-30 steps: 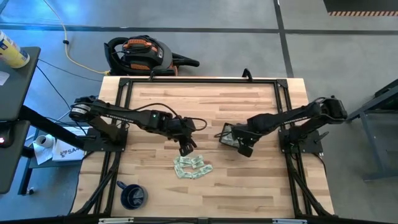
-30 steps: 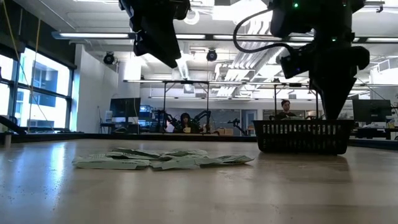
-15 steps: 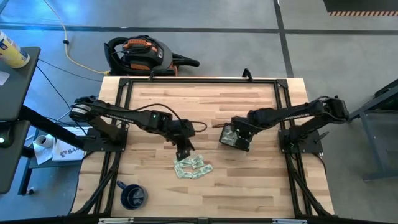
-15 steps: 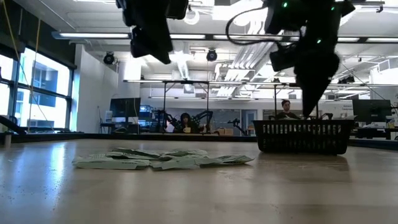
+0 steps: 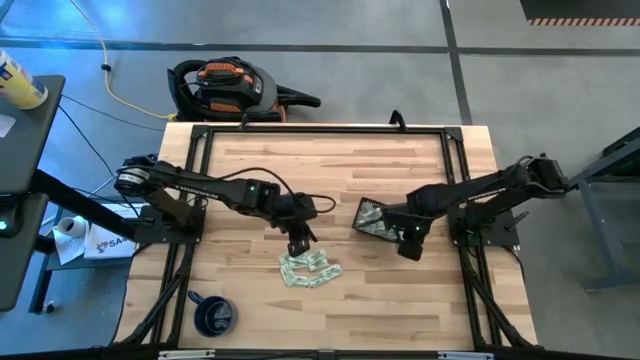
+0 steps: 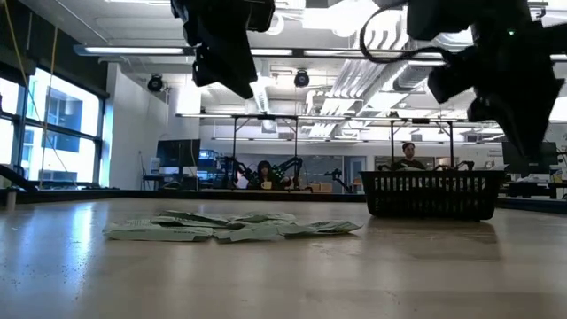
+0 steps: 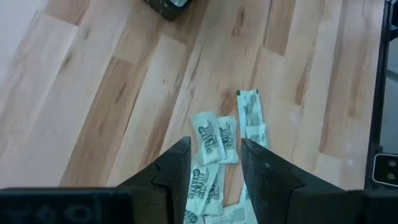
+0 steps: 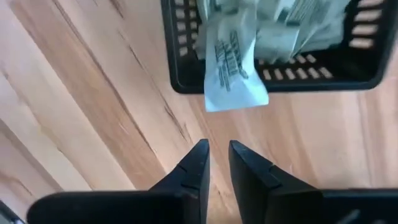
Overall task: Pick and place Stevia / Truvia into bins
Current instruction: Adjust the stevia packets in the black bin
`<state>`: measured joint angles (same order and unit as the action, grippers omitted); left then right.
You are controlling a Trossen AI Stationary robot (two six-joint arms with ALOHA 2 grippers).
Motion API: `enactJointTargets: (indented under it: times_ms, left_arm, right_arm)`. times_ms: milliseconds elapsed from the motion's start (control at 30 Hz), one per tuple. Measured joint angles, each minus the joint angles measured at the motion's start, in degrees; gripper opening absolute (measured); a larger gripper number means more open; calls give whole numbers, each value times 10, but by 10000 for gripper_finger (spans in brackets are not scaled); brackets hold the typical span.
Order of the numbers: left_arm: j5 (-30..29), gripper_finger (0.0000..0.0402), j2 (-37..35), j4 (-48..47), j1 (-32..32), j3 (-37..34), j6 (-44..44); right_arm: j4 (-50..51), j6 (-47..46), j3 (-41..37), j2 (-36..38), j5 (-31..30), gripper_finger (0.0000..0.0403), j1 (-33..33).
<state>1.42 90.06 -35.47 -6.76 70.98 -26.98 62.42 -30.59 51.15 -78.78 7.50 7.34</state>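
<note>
From above, the pile of Stevia / Truvia sachets [image 5: 309, 268] lies on the wooden table [image 5: 330, 300] a little toward the front of centre. The left gripper [image 5: 299, 243] hangs just beside the pile's back edge. The black tray [image 5: 377, 220] sits to the right of centre with pale sachets inside it, and the right gripper [image 5: 409, 243] is at its front right corner. A dark blue mug [image 5: 212, 315] stands well apart near the front left corner.

At table height, the sachets [image 6: 232, 227] spread flat in a low heap, and the tray [image 6: 433, 195] stands on the table to their right (its perforated wall faces the camera). Both arms come down from above, clear of the table top.

In the left wrist view, the left gripper [image 7: 214, 163] has its fingers [image 7: 175, 168] parted with nothing between them, above the sachets [image 7: 214, 138] lying on the wood.

In the right wrist view, the right gripper [image 8: 217, 163] shows its fingers [image 8: 194, 168] close together with only a narrow gap, and nothing gripped. One sachet [image 8: 231, 68] hangs over the near wall of the tray [image 8: 186, 84], partly out onto the table side, while others lie heaped inside.
</note>
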Motion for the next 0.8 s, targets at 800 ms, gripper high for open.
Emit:
enactJointTargets:
  times_ms: [800]
  left_arm:
    - [-12, 175, 0, -4, 0, 0, 14]
  right_arm:
    - [-154, -6, -31, -4, -13, 50, -59]
